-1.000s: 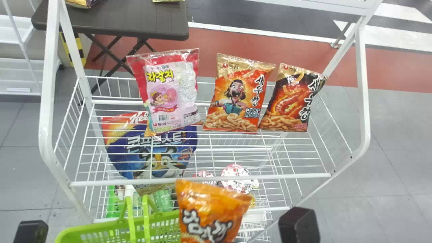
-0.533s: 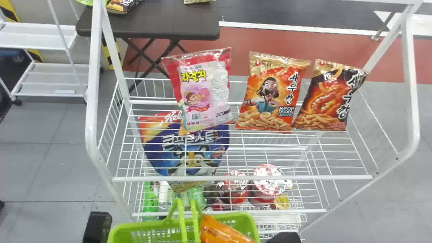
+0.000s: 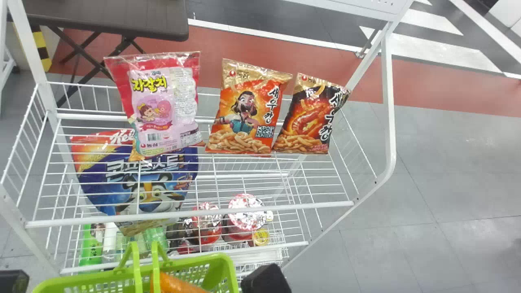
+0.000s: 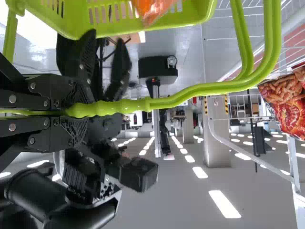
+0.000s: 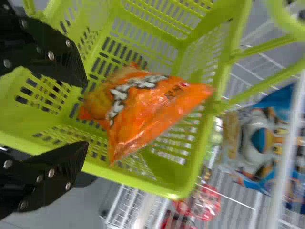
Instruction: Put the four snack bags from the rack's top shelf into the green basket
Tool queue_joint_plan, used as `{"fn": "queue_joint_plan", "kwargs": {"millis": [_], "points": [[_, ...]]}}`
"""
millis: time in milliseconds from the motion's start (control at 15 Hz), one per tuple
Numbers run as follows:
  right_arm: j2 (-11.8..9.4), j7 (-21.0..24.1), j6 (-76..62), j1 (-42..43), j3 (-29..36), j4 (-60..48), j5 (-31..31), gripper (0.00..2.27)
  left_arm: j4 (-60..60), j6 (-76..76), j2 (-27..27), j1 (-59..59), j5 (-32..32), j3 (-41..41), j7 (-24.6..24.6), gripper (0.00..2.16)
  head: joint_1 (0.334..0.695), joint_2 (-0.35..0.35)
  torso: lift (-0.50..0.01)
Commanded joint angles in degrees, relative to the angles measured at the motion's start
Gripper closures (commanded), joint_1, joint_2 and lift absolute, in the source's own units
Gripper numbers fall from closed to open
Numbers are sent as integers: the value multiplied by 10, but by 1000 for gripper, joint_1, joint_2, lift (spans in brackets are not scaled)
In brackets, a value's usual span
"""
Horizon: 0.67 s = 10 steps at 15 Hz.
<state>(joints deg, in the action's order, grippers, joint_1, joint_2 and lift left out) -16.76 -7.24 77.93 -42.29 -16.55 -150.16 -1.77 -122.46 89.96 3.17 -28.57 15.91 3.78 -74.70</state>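
In the head view, a black part of my left arm (image 3: 13,280) shows at the bottom left corner and a black part of my right arm (image 3: 265,280) right of the green basket (image 3: 222,264). My left gripper (image 4: 78,109) is closed around the basket's handle (image 4: 190,91). An orange snack bag (image 5: 147,102) lies inside the basket, under my open right gripper (image 5: 78,112), whose fingers are apart from it. Three bags stand on the rack's top shelf: a pink one (image 3: 163,108), an orange-gold one (image 3: 248,108) and a black-red one (image 3: 311,116).
The white rack's front bar (image 3: 244,208) runs between basket and upper bags. Below the top shelf are a blue cereal bag (image 3: 138,175), lidded cups (image 3: 246,213) and green bottles (image 3: 91,244). A dark folding table (image 3: 110,16) stands behind the rack.
The orange bag has gone down from in front of the rack into the basket, and my right gripper has let it go. The head view has swung left, then right.
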Motion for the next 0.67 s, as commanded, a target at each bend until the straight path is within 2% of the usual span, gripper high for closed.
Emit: {"fn": "queue_joint_plan", "kwargs": {"millis": [0,133,200,467,600], "points": [[0,10,-135,-2,3,1,27,53,-2,1,1,-2,0,-2,-1,2145,695,-350,0],[1,47,-291,15,3,36,47,53,-2,1,2,-3,-1,-4,-1,2145,695,-303,0],[9,57,-382,46,5,76,48,53,-1,1,2,-3,-3,-7,-1,2145,695,-281,0],[64,57,-546,180,-8,225,36,70,1,1,3,-1,-22,-39,3,2145,695,-187,0],[95,69,-562,260,-24,321,41,83,3,1,4,3,-30,-50,3,2145,695,-162,0]]}}
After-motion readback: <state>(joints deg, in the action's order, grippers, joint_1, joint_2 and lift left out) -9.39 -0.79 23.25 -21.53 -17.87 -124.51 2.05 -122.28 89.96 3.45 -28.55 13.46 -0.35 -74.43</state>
